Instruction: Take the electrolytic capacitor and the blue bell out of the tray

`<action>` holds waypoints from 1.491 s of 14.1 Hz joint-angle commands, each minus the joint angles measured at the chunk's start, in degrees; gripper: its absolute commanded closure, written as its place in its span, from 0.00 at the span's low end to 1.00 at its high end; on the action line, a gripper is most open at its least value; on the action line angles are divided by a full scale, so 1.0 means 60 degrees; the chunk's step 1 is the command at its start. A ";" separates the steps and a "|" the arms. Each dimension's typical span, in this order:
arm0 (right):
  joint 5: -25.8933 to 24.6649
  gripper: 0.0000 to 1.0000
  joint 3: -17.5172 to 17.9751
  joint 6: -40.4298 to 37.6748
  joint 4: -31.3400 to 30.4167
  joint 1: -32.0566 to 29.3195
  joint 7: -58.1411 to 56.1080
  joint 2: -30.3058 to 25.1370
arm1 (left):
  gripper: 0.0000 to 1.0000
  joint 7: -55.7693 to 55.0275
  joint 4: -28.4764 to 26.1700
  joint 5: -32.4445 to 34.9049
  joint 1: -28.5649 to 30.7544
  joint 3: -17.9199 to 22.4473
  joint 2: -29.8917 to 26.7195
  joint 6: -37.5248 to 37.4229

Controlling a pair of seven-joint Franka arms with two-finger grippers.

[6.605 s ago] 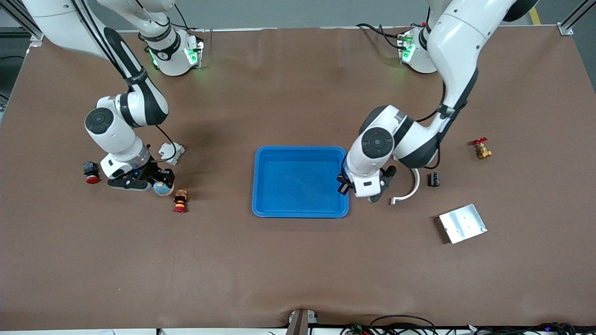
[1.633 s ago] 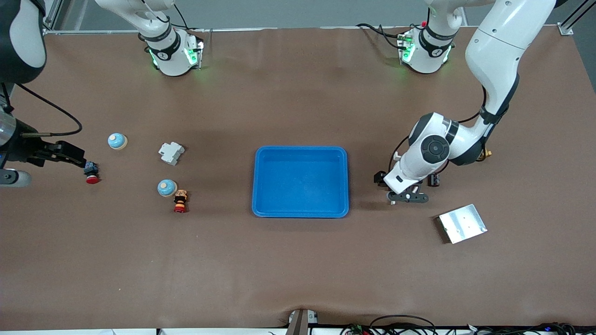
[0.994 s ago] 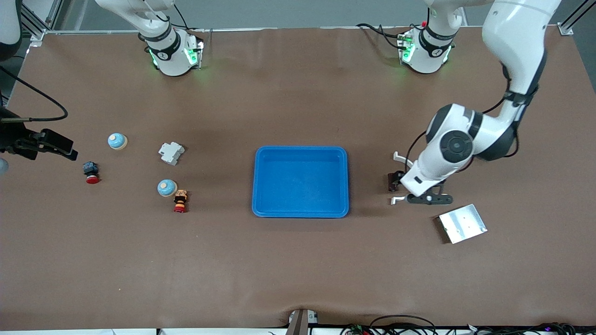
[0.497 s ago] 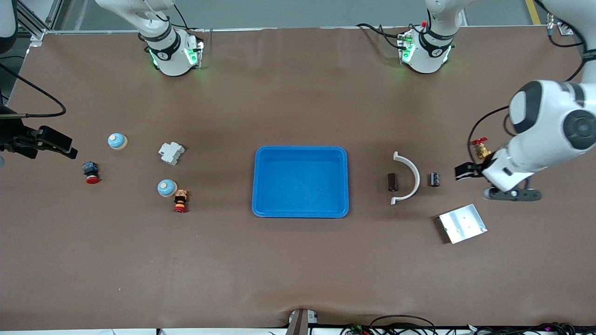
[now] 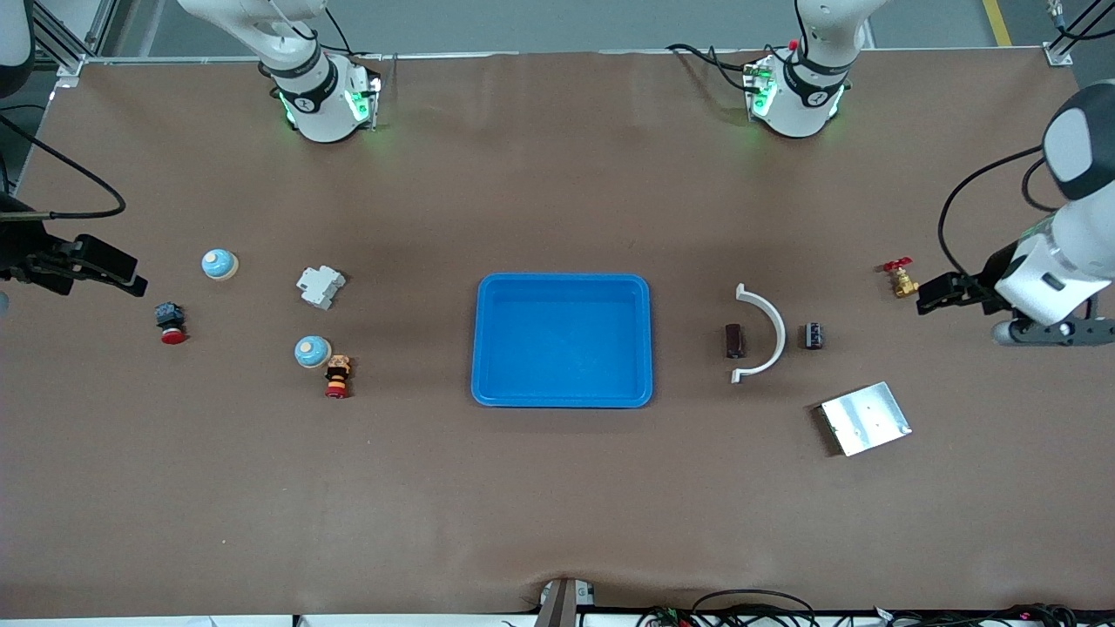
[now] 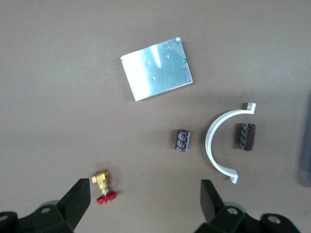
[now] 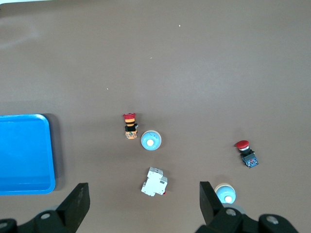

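Two capacitors lie on the table on either side of a white arc (image 5: 763,334): a brown capacitor (image 5: 734,340) (image 6: 246,136) toward the blue tray (image 5: 562,402), and a black capacitor (image 5: 813,335) (image 6: 182,140) toward the left arm's end. Two pale blue bells stand toward the right arm's end, one bell (image 5: 219,263) (image 7: 225,194) farther from the front camera than the other bell (image 5: 312,352) (image 7: 151,141). My left gripper (image 6: 145,195) hangs open and empty, high over its end of the table near a brass valve (image 5: 902,279). My right gripper (image 7: 144,204) hangs open and empty, high over its own end.
A metal plate (image 5: 865,418) lies nearer the front camera than the capacitors. A white breaker (image 5: 320,286), a red push button (image 5: 171,322) and a small stacked switch (image 5: 337,376) sit around the bells. Nothing lies in the tray.
The left arm has risen and swung from beside the white arc out to its end of the table, uncovering the brown capacitor. The right arm has risen and moved out to its own end.
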 commanded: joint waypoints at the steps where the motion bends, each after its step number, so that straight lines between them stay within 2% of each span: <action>1: 0.0186 0.00 -0.0133 -0.0088 -0.0122 -0.0035 0.0113 -0.0198 | 0.00 0.0199 0.0705 -0.0160 0.0191 -0.0098 -0.0221 -0.1026; 3: 0.0186 0.00 -0.0133 -0.0073 -0.0122 -0.0049 0.0113 -0.0198 | 0.00 0.0214 0.1509 -0.0246 0.0351 -0.0083 -0.0149 -0.1861; 5: 0.0186 0.00 -0.0133 -0.0059 -0.0122 -0.0078 0.0098 -0.0184 | 0.00 0.0127 0.1864 -0.0188 0.0323 -0.0127 -0.0119 -0.2070; 14: 0.0216 0.00 -0.0118 -0.0059 -0.0137 -0.0079 0.0142 -0.0213 | 0.00 0.0009 0.2523 -0.0217 0.0265 -0.0156 0.0100 -0.2084; 21: 0.0143 0.00 -0.0074 -0.0044 -0.0136 -0.0020 0.0098 -0.0213 | 0.00 -0.0006 0.2480 -0.0115 0.0235 -0.0171 0.0246 -0.2231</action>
